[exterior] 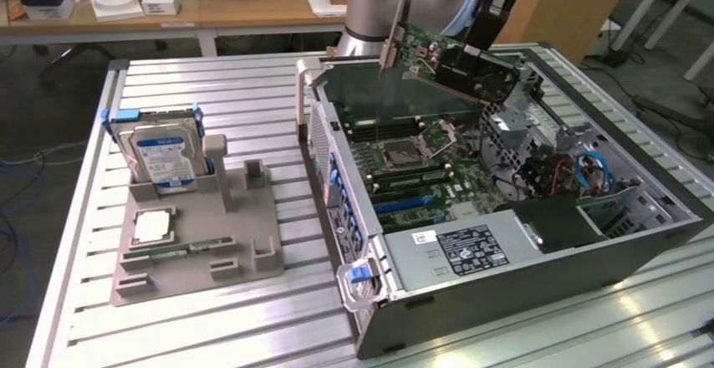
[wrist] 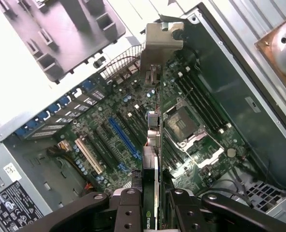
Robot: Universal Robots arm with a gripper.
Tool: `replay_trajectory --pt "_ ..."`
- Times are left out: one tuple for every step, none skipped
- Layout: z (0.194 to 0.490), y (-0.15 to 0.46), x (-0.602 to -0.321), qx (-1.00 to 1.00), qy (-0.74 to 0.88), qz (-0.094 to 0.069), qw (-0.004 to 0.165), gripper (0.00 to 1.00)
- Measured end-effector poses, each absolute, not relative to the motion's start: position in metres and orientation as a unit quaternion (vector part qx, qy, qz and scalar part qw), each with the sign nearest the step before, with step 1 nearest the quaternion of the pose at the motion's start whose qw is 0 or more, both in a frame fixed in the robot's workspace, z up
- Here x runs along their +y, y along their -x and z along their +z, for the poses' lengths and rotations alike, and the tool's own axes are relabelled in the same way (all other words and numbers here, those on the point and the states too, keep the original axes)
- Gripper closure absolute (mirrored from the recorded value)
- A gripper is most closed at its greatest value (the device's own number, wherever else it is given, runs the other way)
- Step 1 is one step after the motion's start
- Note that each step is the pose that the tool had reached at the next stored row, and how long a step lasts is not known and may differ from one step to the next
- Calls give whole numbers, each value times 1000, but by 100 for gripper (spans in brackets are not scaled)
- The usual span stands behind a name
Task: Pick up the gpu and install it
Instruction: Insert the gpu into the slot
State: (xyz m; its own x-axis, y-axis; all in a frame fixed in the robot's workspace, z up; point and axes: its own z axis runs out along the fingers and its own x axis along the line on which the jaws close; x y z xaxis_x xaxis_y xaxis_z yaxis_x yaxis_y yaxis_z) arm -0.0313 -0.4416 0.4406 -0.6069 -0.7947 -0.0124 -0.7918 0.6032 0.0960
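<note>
1. The gripper (wrist: 150, 205) is clamped on the gpu (exterior: 446, 63), a thin black rectangular expansion card. One black metal finger (wrist: 128, 205) presses each face.
2. The card hangs in the air, tilted, touching nothing else. In the exterior view it sits at about twelve o'clock over the open grey computer case (exterior: 624, 242). Its silvery metal end bracket (wrist: 162, 41) points away from the gripper, towards the case's perforated rear wall (wrist: 126, 58).
3. The step in hand looks like carrying the card to a slot; it is picked up but not yet seated. The long blue expansion slot (wrist: 125, 140) on the green motherboard (exterior: 413, 167) lies beside the card's line, not under it. Doing this well means levelling the tilt, setting the card's long edge parallel to the slot, and keeping the bracket just inside the rear wall.
4. Room is tight. In the exterior view, the square silver processor socket (exterior: 407, 146) lies just below the card, blue and red cables (exterior: 591, 171) crowd three o'clock, and the grey power supply box (exterior: 446, 247) fills six o'clock.
5. Well apart at nine o'clock, a grey moulded parts holder (exterior: 190, 251) carries a blue-labelled silver hard drive (exterior: 162, 155). The slatted metal table (exterior: 223, 92) around it is no obstacle.
</note>
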Motion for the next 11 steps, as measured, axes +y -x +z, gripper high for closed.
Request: replay_trajectory --pt "441 31 -442 -893 -448 -46 16 74" --pt "440 31 -442 -890 -454 -45 16 74" --pt "440 31 -442 -887 -459 -45 17 74" --pt "440 31 -442 -884 -465 -45 17 74" --pt "440 31 -442 -881 -470 -45 17 74" --pt "440 31 -442 -878 -475 -45 18 74" --pt "440 31 -442 -875 -481 -44 18 74" --pt "440 31 -442 -872 -486 -44 18 74" --pt "440 31 -442 -869 -492 -44 19 74" --pt "440 31 -442 -866 -498 -44 19 74" --pt "440 31 -442 -863 -503 -43 20 74"
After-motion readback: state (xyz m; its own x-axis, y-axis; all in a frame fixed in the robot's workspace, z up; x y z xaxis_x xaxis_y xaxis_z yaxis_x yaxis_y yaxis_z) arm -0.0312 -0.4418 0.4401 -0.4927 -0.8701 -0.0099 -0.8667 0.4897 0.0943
